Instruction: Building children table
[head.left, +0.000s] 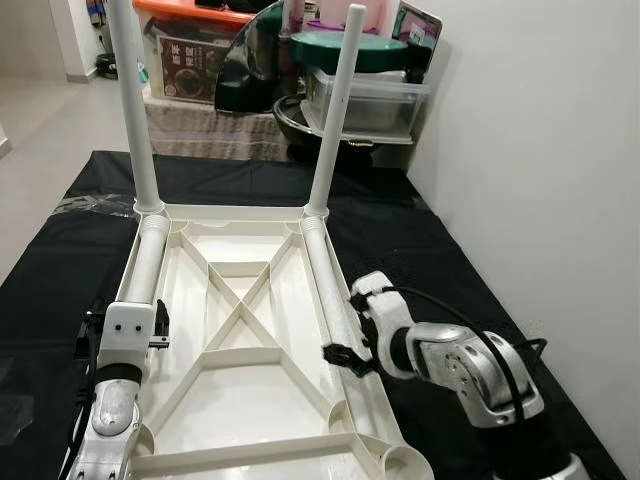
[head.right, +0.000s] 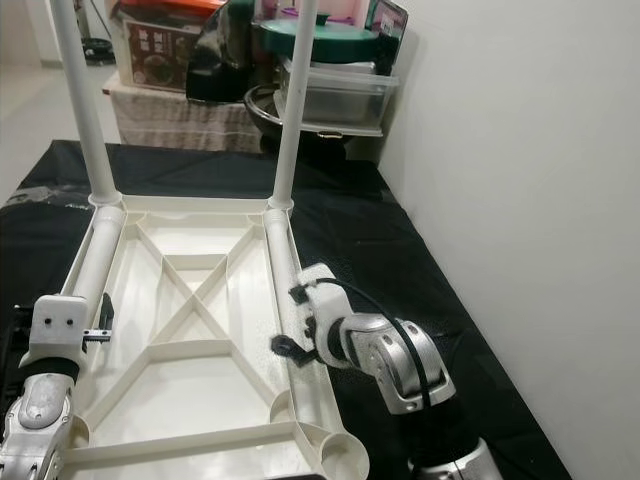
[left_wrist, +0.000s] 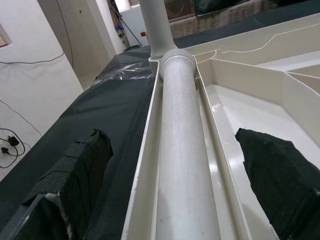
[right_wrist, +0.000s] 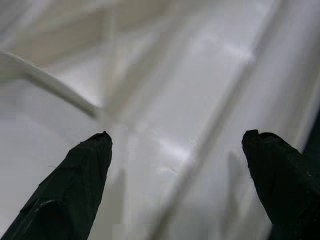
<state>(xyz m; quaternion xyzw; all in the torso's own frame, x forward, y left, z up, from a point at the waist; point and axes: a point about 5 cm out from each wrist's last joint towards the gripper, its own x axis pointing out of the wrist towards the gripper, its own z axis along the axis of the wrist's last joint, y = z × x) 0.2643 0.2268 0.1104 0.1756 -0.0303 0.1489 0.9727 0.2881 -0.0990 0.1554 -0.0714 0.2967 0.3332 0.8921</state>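
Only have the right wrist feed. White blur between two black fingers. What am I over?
Observer: The right gripper is at the white plastic tube leg lying along the right edge of the upturned white plastic tabletop, with its fingers open.
Operator: Any legs fitted?
Observer: Two. The far-left upright leg and the far-right upright leg stand in the far corner sockets.
Operator: Left arm?
Observer: The left gripper is open, astride the second lying white leg on the left edge.
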